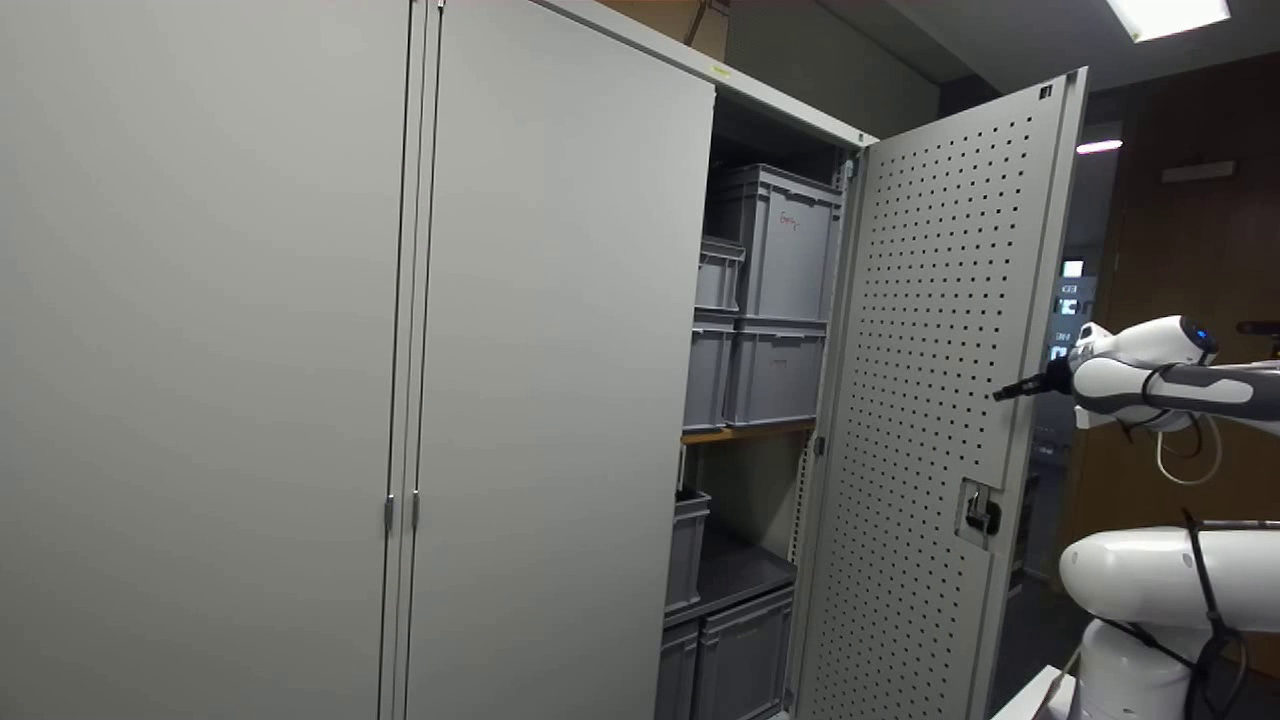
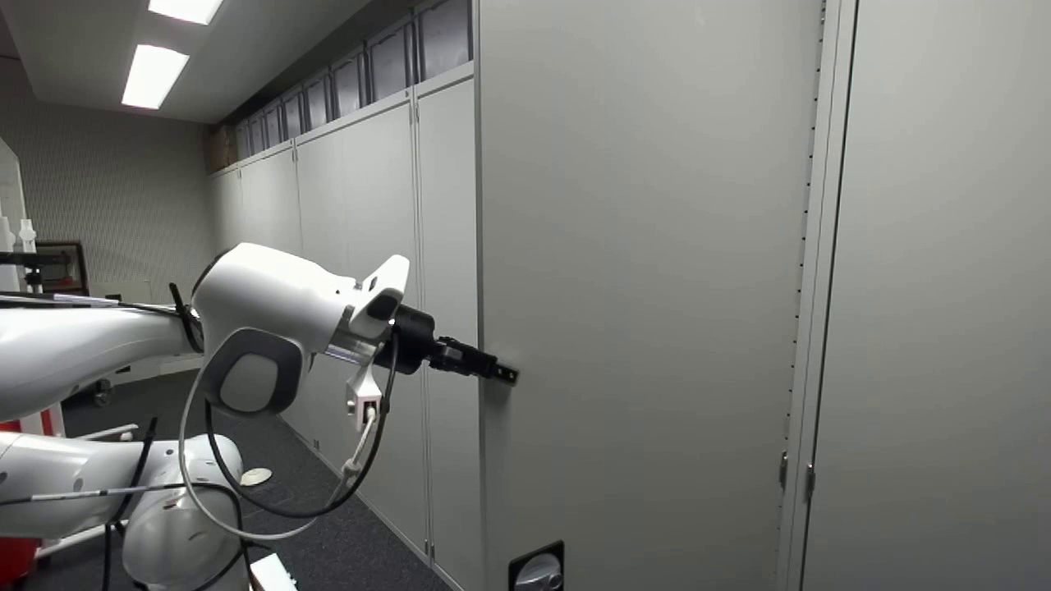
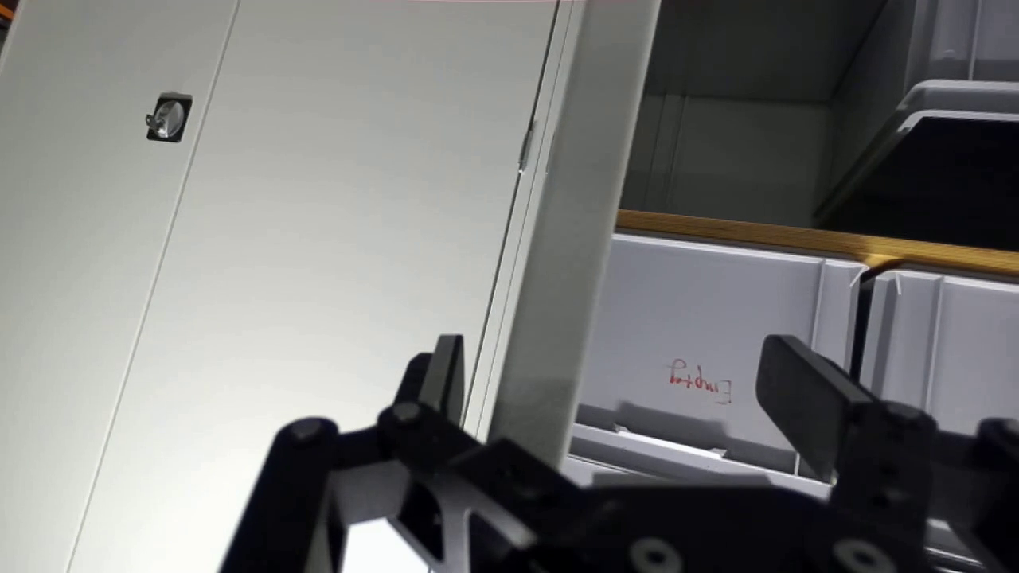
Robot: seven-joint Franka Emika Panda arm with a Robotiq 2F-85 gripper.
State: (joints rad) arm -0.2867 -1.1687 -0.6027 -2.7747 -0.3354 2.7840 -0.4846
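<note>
Claw near cabinet door, dark carpet

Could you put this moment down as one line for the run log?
Hand: open, holding nothing | Cabinet door: open, its edge between the fingers | Touching: can't tell | Grey boxes: on shelves

Bins on shelf, hand astride door edge

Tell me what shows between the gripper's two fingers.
In the wrist view, the open cabinet door, seen nearly edge-on, shows in the gap between the spread fingers of the gripper, with part of a grey box in the background.
</note>
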